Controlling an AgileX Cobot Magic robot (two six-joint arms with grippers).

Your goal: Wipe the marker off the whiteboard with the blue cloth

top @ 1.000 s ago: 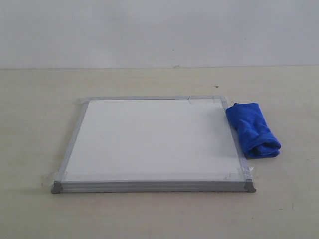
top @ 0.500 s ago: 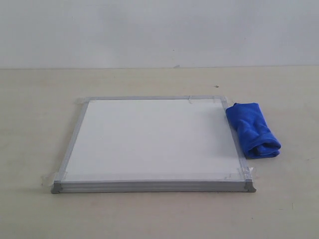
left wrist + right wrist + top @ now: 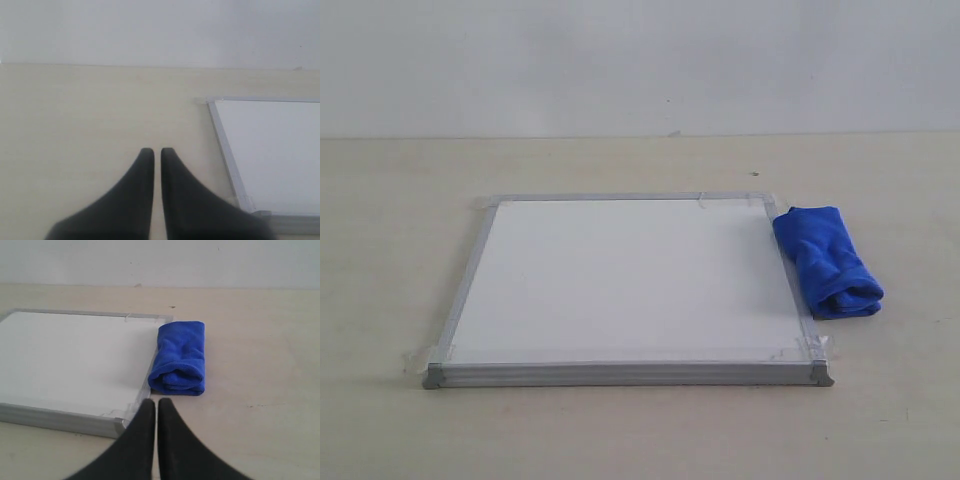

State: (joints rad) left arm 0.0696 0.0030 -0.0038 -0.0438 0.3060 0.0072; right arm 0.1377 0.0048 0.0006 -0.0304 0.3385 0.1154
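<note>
The whiteboard (image 3: 630, 285) lies flat on the table, silver-framed with taped corners; its surface looks plain white and no marker line shows on it in any view. The blue cloth (image 3: 825, 260) lies folded on the table against the board's right edge. My right gripper (image 3: 156, 402) is shut and empty, hovering short of the cloth (image 3: 180, 359), by the board's near right corner (image 3: 117, 422). My left gripper (image 3: 157, 151) is shut and empty over bare table, off the left side of the whiteboard (image 3: 270, 150). Neither gripper appears in the exterior view.
The pale wooden table (image 3: 400, 250) stretches around the board on all sides. A plain light wall (image 3: 640, 60) rises behind its far edge.
</note>
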